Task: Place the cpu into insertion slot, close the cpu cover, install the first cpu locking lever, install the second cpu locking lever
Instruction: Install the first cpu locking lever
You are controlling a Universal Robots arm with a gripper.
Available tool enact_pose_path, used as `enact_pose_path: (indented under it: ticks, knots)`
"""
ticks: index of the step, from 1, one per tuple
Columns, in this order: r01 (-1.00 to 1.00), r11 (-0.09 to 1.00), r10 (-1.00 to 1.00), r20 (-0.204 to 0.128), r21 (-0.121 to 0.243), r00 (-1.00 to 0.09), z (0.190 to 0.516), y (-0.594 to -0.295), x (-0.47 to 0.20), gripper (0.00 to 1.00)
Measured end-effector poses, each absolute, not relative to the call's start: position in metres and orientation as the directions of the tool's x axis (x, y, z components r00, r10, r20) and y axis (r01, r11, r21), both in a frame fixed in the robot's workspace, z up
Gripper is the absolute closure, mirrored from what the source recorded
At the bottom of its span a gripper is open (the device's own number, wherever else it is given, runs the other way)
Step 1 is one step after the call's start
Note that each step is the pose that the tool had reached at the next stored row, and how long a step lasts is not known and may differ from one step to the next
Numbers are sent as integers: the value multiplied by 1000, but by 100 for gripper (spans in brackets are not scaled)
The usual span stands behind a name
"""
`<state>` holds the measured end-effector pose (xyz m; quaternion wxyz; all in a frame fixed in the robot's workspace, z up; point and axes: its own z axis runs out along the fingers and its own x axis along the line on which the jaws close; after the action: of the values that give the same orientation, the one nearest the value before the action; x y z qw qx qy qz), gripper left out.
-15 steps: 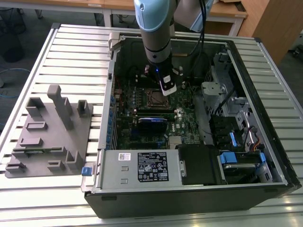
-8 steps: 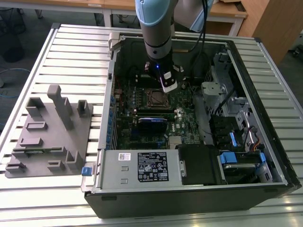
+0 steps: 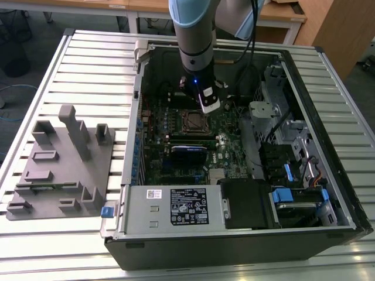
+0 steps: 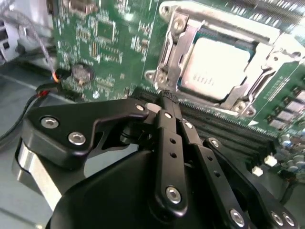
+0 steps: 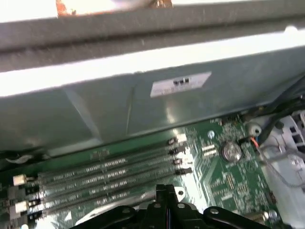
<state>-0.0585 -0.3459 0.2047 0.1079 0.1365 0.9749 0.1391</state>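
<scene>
Exterior view: open computer case [image 3: 328,222] lies on the slatted bench, motherboard [image 3: 225,143] facing up, arm reaching down into it near the case's back wall. Power supply box [image 3: 176,206] sits along the case's near edge.

Gripper [image 3: 211,105] hangs just beside the insertion slot [image 3: 193,121], on the exterior view's right of it, close to the board.

Second wrist view: cpu [image 4: 217,67] is already seated in the socket, pale lid up. The cpu cover [image 4: 224,102] looks folded down around it, frame rim bearing on the chip's edges. A locking lever [image 4: 178,45] along one socket side looks not yet hooked; can't confirm from this angle.

Fingers [image 4: 167,119] are pinched together to a narrow tip, nothing between them, tip just short of the socket corner.

Judgement: lever step in hand. Do it well by pressing the closed tip on the lever's bent end, not the frame, sweeping sideways under the retaining tab with steady downforce, staying clear of the memory slots [image 5: 105,179] beside the socket.
</scene>
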Motion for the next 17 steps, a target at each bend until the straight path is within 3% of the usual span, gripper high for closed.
enact_pose_path:
  ticks: [7, 12, 17]
  knots:
    - [256, 948, 291, -192, 187, -937, 205, -346, -58, 90]
    - [256, 950, 290, -192, 181, -938, 205, -346, -58, 90]
    - [271, 950, 290, -111, 158, -951, 204, -346, -57, 90]
